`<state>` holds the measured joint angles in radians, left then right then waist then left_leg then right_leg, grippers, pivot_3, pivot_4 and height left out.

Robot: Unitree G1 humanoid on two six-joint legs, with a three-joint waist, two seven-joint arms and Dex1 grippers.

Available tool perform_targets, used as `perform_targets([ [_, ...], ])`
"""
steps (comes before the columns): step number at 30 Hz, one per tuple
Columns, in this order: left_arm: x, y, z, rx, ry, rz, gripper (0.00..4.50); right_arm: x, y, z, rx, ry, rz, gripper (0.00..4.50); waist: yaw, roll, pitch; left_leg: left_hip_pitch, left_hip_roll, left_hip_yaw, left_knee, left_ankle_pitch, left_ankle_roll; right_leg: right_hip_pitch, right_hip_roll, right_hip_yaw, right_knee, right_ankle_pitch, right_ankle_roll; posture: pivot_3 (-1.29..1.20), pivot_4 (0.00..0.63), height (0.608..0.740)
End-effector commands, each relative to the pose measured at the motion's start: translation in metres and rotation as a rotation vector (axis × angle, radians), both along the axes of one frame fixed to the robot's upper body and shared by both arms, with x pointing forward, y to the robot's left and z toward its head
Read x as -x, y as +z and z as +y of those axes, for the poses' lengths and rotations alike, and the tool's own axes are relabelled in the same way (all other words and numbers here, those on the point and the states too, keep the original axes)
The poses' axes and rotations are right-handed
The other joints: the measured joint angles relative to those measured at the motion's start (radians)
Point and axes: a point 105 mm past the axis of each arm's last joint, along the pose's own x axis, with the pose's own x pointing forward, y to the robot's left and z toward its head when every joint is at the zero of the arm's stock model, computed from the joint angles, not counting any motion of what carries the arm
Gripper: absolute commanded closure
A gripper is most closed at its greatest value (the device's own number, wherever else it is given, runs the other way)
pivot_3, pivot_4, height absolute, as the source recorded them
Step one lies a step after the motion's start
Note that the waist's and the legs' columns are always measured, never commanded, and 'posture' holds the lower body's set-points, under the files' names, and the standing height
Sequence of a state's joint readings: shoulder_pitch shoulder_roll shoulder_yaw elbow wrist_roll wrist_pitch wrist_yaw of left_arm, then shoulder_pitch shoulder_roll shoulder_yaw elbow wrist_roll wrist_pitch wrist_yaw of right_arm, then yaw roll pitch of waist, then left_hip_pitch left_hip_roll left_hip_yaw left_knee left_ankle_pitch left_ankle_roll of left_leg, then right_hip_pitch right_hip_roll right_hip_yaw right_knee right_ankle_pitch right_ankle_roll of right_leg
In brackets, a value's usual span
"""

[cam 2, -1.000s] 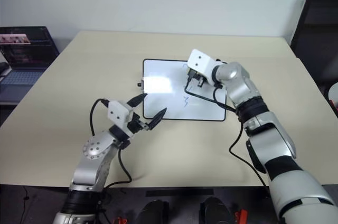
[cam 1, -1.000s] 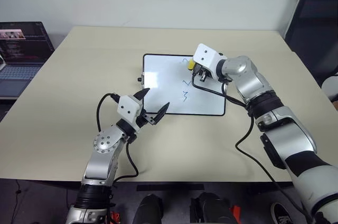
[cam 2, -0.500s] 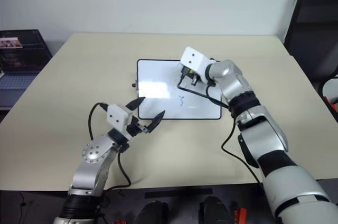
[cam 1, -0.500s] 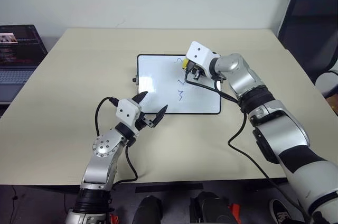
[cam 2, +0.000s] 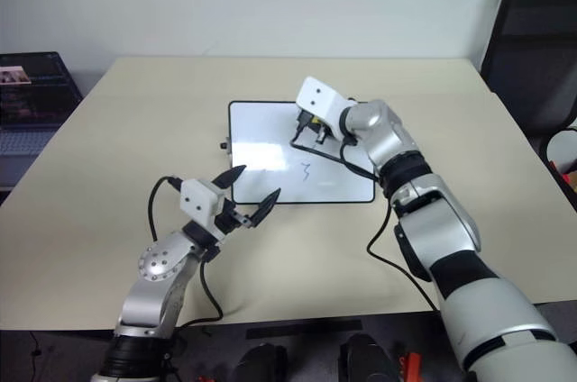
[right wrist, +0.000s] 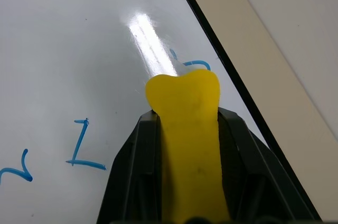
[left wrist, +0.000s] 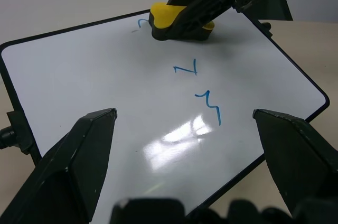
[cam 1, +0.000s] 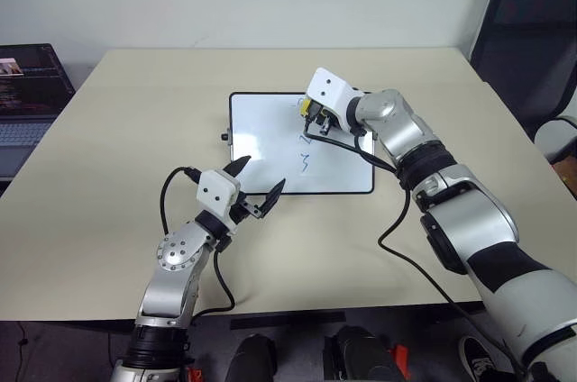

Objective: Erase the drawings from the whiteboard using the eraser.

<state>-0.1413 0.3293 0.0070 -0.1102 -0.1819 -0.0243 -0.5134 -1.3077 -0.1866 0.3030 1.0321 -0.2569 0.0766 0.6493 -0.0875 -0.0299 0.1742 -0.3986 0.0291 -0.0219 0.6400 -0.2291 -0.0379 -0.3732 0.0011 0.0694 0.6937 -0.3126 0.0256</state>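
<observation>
Landmark: the whiteboard (cam 1: pixel 299 142) lies flat at the middle of the counter (cam 1: pixel 117 175); every place below is given relative to it.
Right claw: the right claw (cam 1: pixel 311 116) is over the board's far edge, pinching the eraser (left wrist: pixel 177 21) between its fingers.
Eraser: yellow block with a black base, held low over the board's far edge; in the left wrist view its base seems to rest on the white surface, though contact cannot be confirmed.
Left claw: the left claw (cam 1: pixel 255 186) is at the board's near edge, toward its left corner, spread wide and holding nothing.
Drawings: 3 blue marks are counted on the board.
Mark 1: a faint blue remnant (left wrist: pixel 142 23) just beside the eraser's tip at the far edge, apparently partly wiped.
Mark 2: a small angular figure (left wrist: pixel 187 67) nearer the board's middle, untouched.
Mark 3: a squiggle (left wrist: pixel 210 104) toward the near edge, untouched.
Progress: judged early; the eraser is in hand and at work on the farthest mark, with 2 full marks and 1 remnant left to clear.
Remaining: the eraser has to pass from the far edge toward the near edge along the column.
Surroundings: a laptop (cam 1: pixel 27 94) sits well to the board's left, off the counter.
</observation>
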Motion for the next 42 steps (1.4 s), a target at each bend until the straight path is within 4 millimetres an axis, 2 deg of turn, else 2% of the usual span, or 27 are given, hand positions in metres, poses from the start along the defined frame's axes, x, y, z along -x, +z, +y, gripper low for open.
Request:
perform_targets([
  [1,0.002,0.015,-0.003,0.000,-0.011,-0.055,0.00,0.001,-0.001,0.007,0.004,0.007,0.007,3.41,0.000,0.000,0.000,0.000,0.000,0.000,0.000,0.000,0.000,0.000,0.000,0.000,0.000,0.000,0.000,0.00,0.150,0.740],
  [19,0.002,0.015,-0.007,0.003,-0.024,-0.055,0.00,0.003,0.010,0.023,-0.032,0.027,-0.005,3.41,0.000,0.000,0.001,0.000,0.000,0.001,-0.007,0.000,0.000,-0.001,0.000,0.000,-0.006,0.000,0.000,0.00,0.150,0.740],
  [24,0.001,0.015,-0.009,0.005,-0.031,-0.054,0.00,-0.002,0.017,0.010,-0.040,-0.009,-0.027,3.41,0.002,0.000,0.001,0.000,0.000,0.000,-0.010,0.000,0.000,-0.001,0.000,0.000,-0.008,0.000,0.000,0.00,0.150,0.740],
  [30,0.000,0.014,-0.012,0.007,-0.045,-0.051,0.00,0.001,0.017,-0.006,-0.023,0.005,-0.018,3.41,0.012,0.000,0.001,-0.002,-0.001,0.000,-0.011,0.000,0.000,-0.001,-0.002,-0.002,-0.012,0.000,0.000,0.00,0.150,0.740],
  [34,-0.002,0.015,-0.016,0.011,-0.056,-0.053,0.00,0.005,0.015,-0.030,0.002,-0.018,-0.006,3.41,0.034,0.000,0.001,-0.003,-0.001,-0.001,-0.012,0.000,0.000,-0.001,-0.003,-0.003,-0.014,0.000,0.000,0.00,0.150,0.740],
  [42,-0.004,0.014,-0.019,0.013,-0.078,-0.051,0.00,0.013,0.008,-0.063,0.026,-0.098,0.018,3.41,0.054,0.001,0.002,-0.003,-0.002,-0.002,-0.012,0.000,0.000,-0.001,-0.004,-0.004,-0.014,0.000,0.000,0.00,0.150,0.740],
])
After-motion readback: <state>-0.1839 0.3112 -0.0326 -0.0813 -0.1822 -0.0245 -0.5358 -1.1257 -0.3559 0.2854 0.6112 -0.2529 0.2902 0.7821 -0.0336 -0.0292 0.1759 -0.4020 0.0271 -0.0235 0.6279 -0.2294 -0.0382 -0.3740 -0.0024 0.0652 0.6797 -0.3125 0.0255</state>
